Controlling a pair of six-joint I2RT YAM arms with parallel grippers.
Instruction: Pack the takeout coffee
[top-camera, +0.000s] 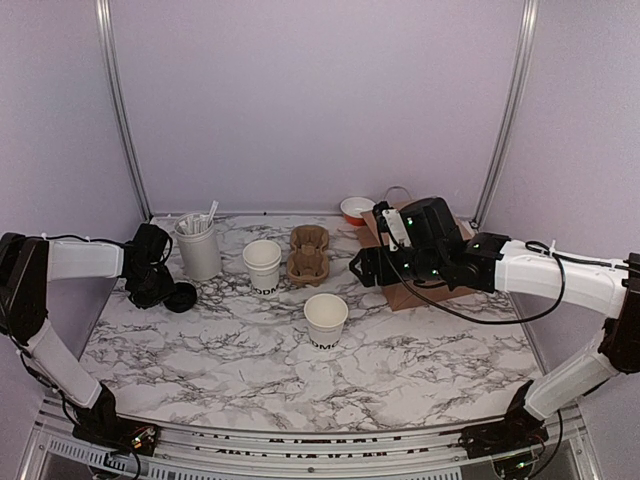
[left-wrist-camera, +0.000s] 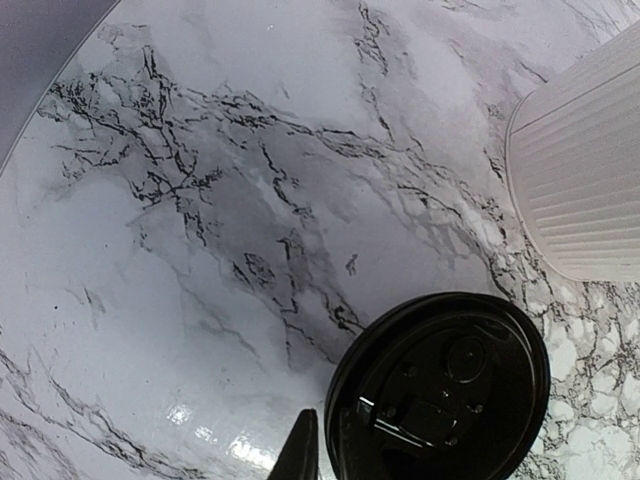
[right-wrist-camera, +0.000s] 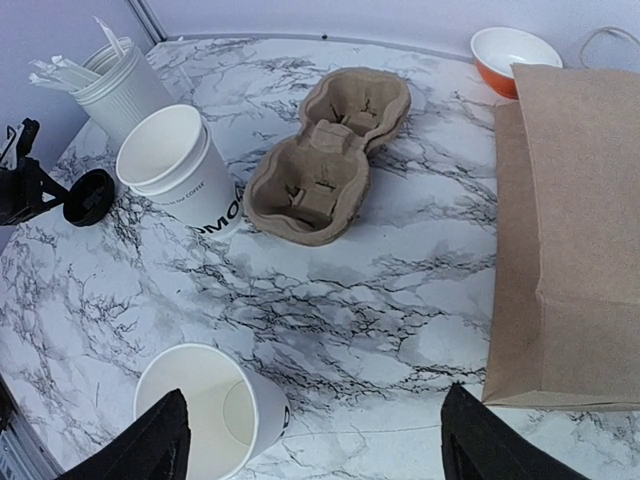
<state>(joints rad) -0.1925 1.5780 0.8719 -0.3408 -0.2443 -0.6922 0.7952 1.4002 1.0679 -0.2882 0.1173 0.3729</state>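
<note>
Left pincer at the rim of the black lid beside the ribbed canister; I can't tell if it's clamped. A thin bite could drop it. Right pincer gapes empty near the lidless paper cup.

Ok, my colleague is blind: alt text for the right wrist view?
Lidless white paper cup nearest on the marble table; a second lidless cup, brown moulded-pulp tray and brown paper bag beyond. Round black plastic lid at far left.

Lettered cup beside pulp tray
</note>
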